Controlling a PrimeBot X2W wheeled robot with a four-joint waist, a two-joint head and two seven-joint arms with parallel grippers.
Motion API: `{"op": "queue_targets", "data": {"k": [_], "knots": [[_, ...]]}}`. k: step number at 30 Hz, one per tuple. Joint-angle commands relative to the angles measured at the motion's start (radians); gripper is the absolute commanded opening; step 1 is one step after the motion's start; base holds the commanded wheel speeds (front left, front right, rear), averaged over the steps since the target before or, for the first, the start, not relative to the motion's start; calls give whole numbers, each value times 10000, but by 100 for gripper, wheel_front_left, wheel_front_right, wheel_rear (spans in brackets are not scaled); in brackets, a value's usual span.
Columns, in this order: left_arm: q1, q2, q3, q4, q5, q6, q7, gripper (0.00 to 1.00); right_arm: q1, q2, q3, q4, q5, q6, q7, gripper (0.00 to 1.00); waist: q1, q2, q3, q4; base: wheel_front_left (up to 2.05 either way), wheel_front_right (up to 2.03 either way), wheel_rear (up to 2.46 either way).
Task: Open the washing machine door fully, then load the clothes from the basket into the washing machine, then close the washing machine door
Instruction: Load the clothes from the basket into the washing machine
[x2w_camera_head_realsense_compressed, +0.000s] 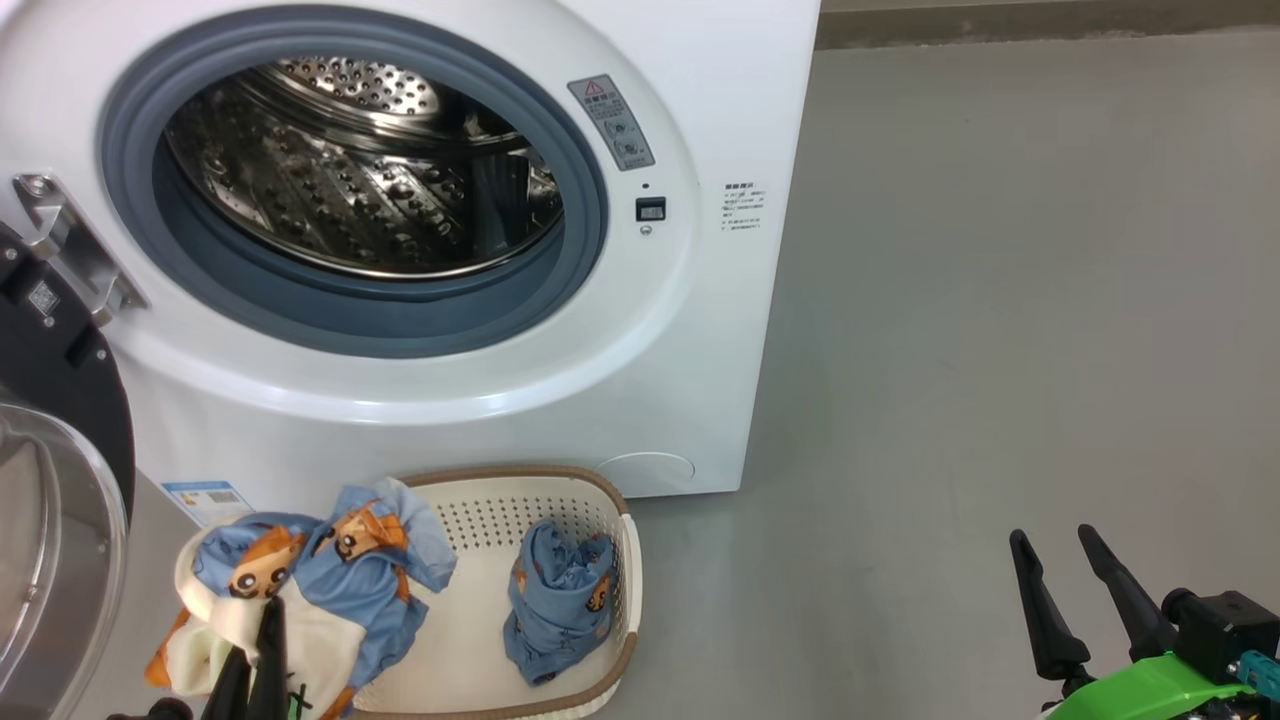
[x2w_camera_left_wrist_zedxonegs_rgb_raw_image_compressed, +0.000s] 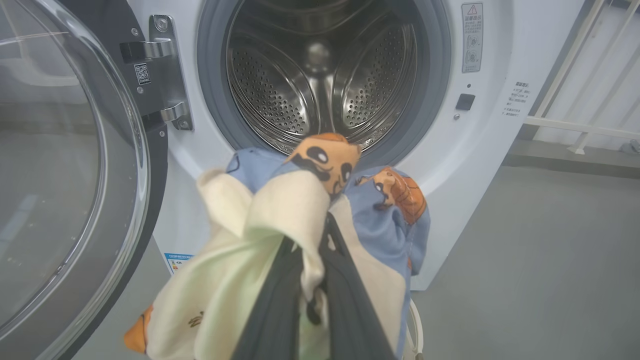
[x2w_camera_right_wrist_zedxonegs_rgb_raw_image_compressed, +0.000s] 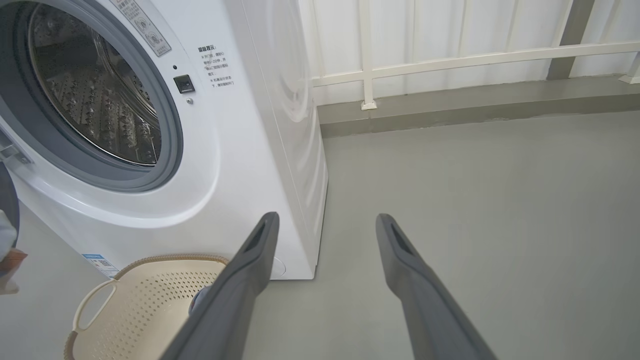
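The white washing machine stands with its steel drum exposed. Its black-rimmed glass door is swung wide open at the left. My left gripper is shut on a bundle of clothes, cream and light blue with orange prints, held above the left end of the basket. In the left wrist view the bundle hangs in front of the drum opening, below its lip. A second light blue garment lies in the basket. My right gripper is open over bare floor at the lower right.
Grey floor spreads to the right of the machine. A white railing and a low step run along the back wall. The open door takes up the space left of the drum.
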Motion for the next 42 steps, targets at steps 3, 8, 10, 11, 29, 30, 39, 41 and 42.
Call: {"op": "queue_targets", "data": {"k": [3, 8, 10, 11, 29, 30, 39, 41, 42], "knots": [[-242, 134, 344, -327, 18, -15, -64, 0, 10, -136, 159, -298, 86, 16, -49, 100, 0, 0, 108, 16, 0, 0, 0], [-519, 196, 369, -320, 7, -15, -64, 0, -115, -75, 111, -367, 70, 16, -49, 100, 0, 0, 408, 13, 0, 0, 0], [-703, 248, 306, -313, 36, -15, -64, 0, -211, -43, 86, -390, 66, 16, -49, 100, 0, 0, 576, 5, 0, 0, 0], [-821, 268, 292, -303, 39, -15, -64, 0, -271, -25, 75, -407, 64, 16, -49, 100, 0, 0, 687, -2, 0, 0, 0], [-6418, 1122, 51, 1274, -269, -15, -65, 0, -2163, 774, 103, -745, 81, 16, -49, 100, 0, 0, 3775, -859, 0, 0, 0], [-6817, 1204, 16, 1492, -304, -15, -65, 0, -2260, 829, 115, -761, 84, 16, -49, 100, 0, 0, 3912, -935, 0, 0, 0], [-9423, 1896, -233, 3777, -634, -15, -65, 0, -2791, 1184, 347, -751, 163, 16, -49, 100, 0, 0, 4583, -1733, 0, 0, 0], [-9950, 2132, -337, 4392, -663, -15, -65, 0, -2883, 1241, 466, -731, 185, 16, -49, 100, 0, 0, 4657, -1976, 0, 0, 0], [-10204, 2177, -288, 4670, -790, -15, -65, 0, -2914, 1264, 512, -721, 197, 16, -49, 100, 0, 0, 4680, -2086, 0, 0, 0]]}}
